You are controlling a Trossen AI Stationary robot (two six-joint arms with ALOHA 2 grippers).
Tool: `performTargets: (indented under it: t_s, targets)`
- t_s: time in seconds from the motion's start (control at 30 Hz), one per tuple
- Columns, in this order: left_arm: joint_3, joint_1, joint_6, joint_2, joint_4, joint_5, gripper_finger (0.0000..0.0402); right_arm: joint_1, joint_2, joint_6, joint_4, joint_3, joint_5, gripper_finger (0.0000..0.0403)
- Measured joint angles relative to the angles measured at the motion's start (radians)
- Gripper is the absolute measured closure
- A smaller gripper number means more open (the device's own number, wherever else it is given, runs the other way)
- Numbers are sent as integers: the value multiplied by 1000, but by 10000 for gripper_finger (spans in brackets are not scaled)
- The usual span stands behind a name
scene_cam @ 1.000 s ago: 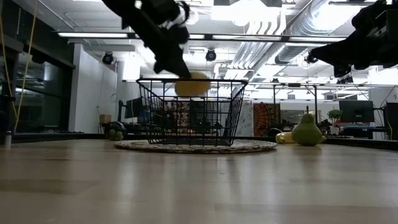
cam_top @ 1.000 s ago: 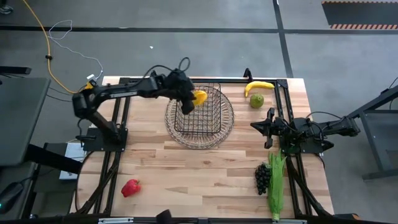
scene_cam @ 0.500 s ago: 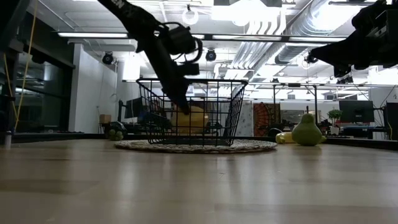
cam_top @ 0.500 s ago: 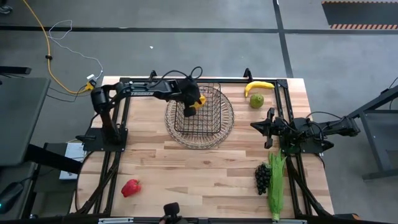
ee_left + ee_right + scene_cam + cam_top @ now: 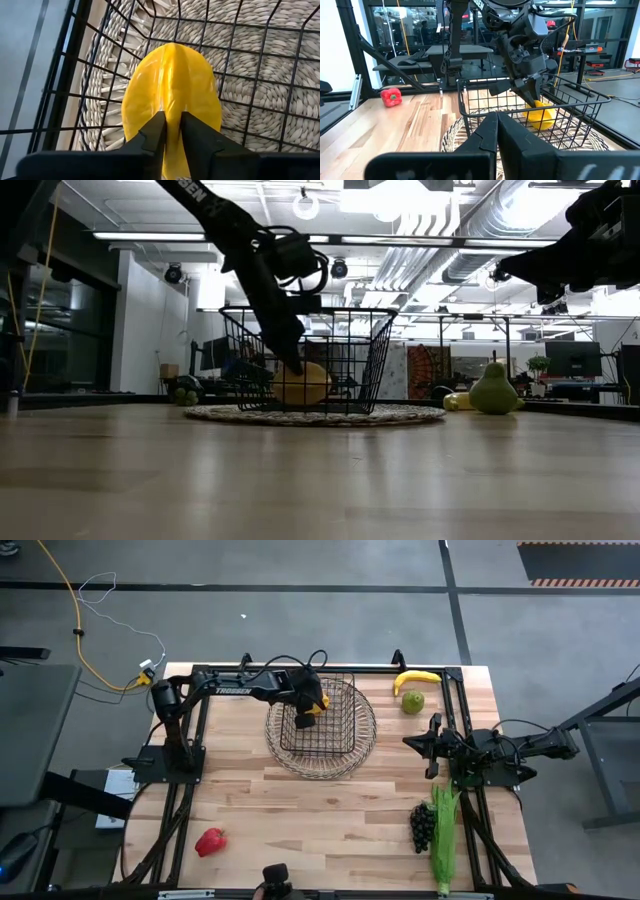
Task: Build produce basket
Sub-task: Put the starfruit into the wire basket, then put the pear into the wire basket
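The dark wire basket stands on its round woven base at the table's far middle. My left gripper reaches down inside the basket's far left corner and is starting to open around a yellow-orange fruit, which also shows in the low view. My right gripper is shut and empty, above the table's right side. A banana and a green fruit lie at the far right. A grape bunch and a corn ear lie at the near right, and a red pepper at the near left. My left gripper is letting go of a raised ridge on the fruit's near side, still between its two fingers. The fingers slant down into the basket from its far left. The fruit sits low in the basket; whether it rests on the floor I cannot tell.
The basket's wire walls stand close around the left gripper. Dark frame rails run along the table's far edge and both sides. Bare wood lies between the basket and the near edge.
My left gripper has gone down from above the basket's rim into the basket, and is starting to open around the yellow-orange fruit. The fruit has come down from rim height to near the basket floor at the far left corner.
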Motion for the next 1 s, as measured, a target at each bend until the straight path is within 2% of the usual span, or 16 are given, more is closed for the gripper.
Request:
performTargets:
  t_s: [0.27,0.47,0.67,0.77,0.87,1.0]
  targets:
    - [1,0,-41,0,-24,-9,239,0,0,0,0,0,0,402]
    - [83,0,-61,0,-111,-6,180,0,0,0,0,0,0,402]
    - [268,0,-63,0,-273,-7,161,0,0,0,0,0,0,402]
    - [390,0,-127,-3,-367,12,161,0,0,0,0,0,0,402]
    - [459,0,-232,-42,-390,112,161,0,0,0,0,0,0,402]
    - [433,-13,-358,-159,-279,249,161,0,0,0,0,0,0,402]
